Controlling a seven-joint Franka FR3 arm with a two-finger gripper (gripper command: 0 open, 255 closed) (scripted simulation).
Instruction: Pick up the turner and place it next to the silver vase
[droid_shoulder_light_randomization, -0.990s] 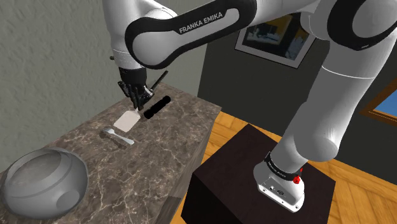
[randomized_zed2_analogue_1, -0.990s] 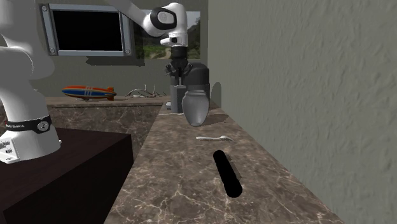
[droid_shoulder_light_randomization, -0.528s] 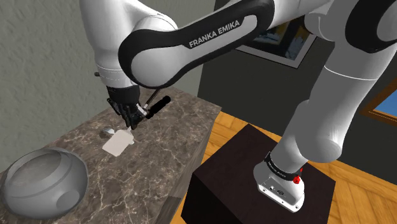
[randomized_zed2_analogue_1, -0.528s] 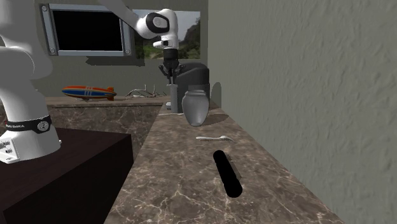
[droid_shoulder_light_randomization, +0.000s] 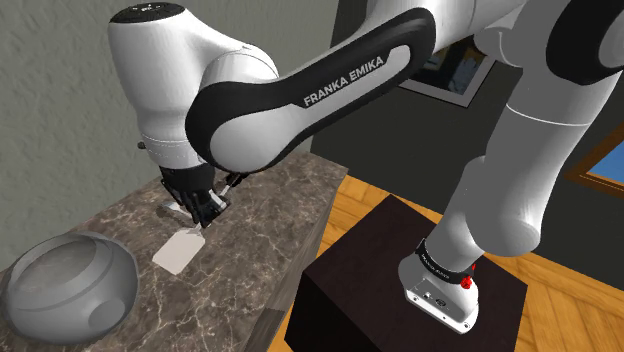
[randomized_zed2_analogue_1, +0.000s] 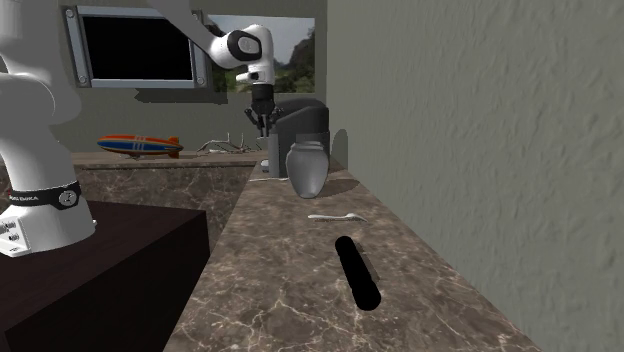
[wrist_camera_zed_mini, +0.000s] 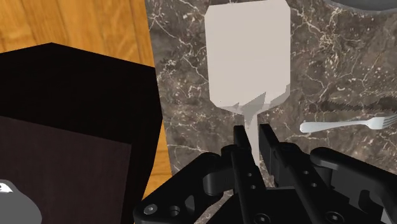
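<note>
- The white arm (droid_shoulder_light_randomization: 330, 90) sweeps from the lower right of the shoulder view up across the top and down to the left of centre.
- A dark marble counter (droid_shoulder_light_randomization: 262, 200) runs from the middle of that view to its lower left, against a grey wall.
- The black stand (droid_shoulder_light_randomization: 380, 270) sits at the lower right on a wooden floor.
- The silver vase (droid_shoulder_light_randomization: 65, 290), round and wide, rests on the counter in the lower left corner. In the second exterior view it stands at mid-frame.
- The turner (droid_shoulder_light_randomization: 180, 250) has a pale, flat blade, left of centre in the shoulder view. The blade slants down toward the vase, near it but apart. In the wrist view the blade reaches out past the fingertips over the marble. Whether it touches the counter, I cannot tell.
- A black elongated shape (randomized_zed2_analogue_1: 358, 270) lies on the counter, below centre in the second exterior view.
- The gripper (droid_shoulder_light_randomization: 203, 208) is clenched on the turner's narrow neck; in the wrist view both fingers (wrist_camera_zed_mini: 238, 143) press against it just behind the blade.
- A grey fork (wrist_camera_zed_mini: 347, 123) lies flat on the counter, beside the gripper and apart from the blade.
</note>
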